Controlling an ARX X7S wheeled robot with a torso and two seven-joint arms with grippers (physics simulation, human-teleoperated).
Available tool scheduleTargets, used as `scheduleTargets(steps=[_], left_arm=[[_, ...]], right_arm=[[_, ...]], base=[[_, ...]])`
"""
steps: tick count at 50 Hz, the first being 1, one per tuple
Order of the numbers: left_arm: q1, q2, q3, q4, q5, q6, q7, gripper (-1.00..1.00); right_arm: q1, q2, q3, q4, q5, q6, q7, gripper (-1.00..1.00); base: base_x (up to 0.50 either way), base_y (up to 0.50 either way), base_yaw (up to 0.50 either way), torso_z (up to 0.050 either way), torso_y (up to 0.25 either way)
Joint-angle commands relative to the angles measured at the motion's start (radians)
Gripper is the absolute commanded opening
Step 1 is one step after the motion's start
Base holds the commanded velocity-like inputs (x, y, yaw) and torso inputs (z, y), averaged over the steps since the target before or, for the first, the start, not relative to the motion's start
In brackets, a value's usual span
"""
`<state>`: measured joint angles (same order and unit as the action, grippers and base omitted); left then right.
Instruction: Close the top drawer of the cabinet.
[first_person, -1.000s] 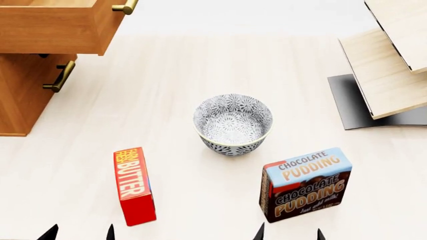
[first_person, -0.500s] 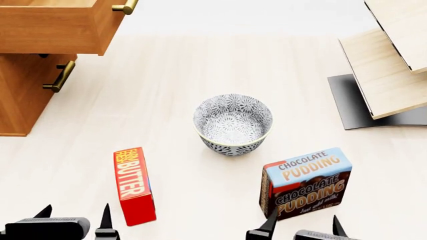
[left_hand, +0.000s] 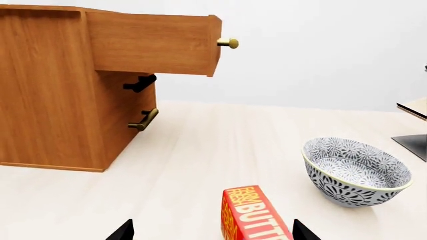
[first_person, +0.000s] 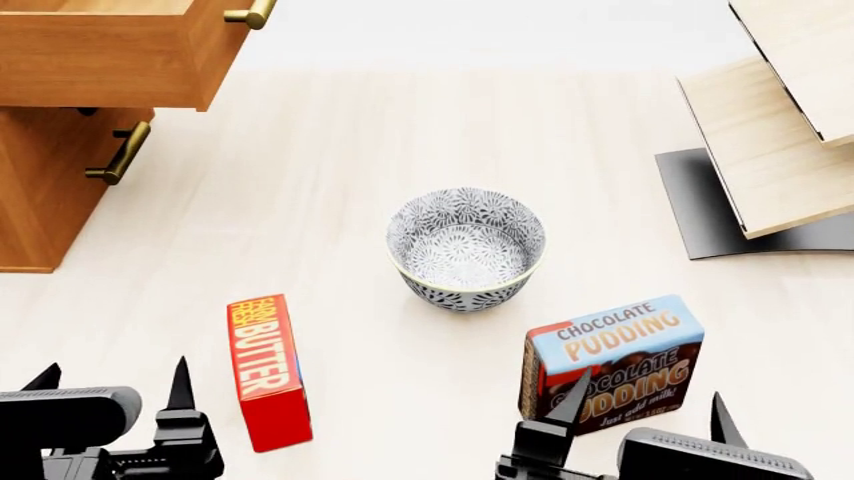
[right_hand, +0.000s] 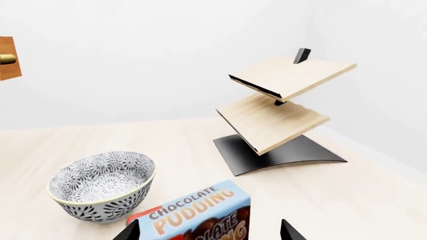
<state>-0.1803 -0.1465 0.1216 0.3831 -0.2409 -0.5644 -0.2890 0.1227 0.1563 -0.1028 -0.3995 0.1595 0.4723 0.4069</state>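
The top drawer (first_person: 114, 52) stood pulled out of the cabinet (first_person: 47, 180). A bowl (first_person: 466, 248), butter box (first_person: 268, 371) and pudding box (first_person: 614, 366) occupied the surface (first_person: 400, 130). Both released end effectors, left (first_person: 114, 390) and right (first_person: 650, 405), had advanced further into view.

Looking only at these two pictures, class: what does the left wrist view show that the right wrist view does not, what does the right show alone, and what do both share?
Only the left wrist view shows the cabinet body, the whole top drawer pulled out with nothing under it, the lower drawer handle and the butter box.

Only the right wrist view shows the whole plywood rack on its dark base, and the chocolate pudding box.

Both show at least part of the top drawer and of the rack, the patterned bowl, the pale tabletop, and open black fingertips at the frame edge.
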Motion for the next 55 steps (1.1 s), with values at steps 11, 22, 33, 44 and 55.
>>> scheduleTargets(steps=[11,22,33,44,55], left_arm=[[0.02,-0.026,-0.006,0.166,-0.025,-0.099,-0.055,1.0],[-0.001,-0.037,-0.049,0.219,-0.06,-0.152,-0.076,1.0],[-0.011,-0.039,-0.088,0.195,-0.075,-0.124,-0.083,1.0],[-0.013,-0.045,-0.071,0.174,-0.065,-0.098,-0.085,1.0],[-0.009,-0.049,-0.053,0.172,-0.067,-0.09,-0.086,1.0]], right_arm=[[-0.008,0.031,0.007,-0.151,0.007,0.1,0.047,1.0],[0.006,0.043,0.025,-0.201,0.012,0.136,0.074,1.0],[0.01,0.046,0.037,-0.194,0.02,0.123,0.083,1.0],[0.019,0.048,0.018,-0.165,0.011,0.108,0.09,1.0],[0.022,0.048,0.011,-0.146,0.005,0.096,0.102,1.0]], base=[[0.0,0.0,0.0,0.0,0.0],[0.0,0.0,0.0,0.0,0.0],[0.0,0.0,0.0,0.0,0.0],[0.0,0.0,0.0,0.0,0.0],[0.04,0.0,0.0,0.0,0.0]])
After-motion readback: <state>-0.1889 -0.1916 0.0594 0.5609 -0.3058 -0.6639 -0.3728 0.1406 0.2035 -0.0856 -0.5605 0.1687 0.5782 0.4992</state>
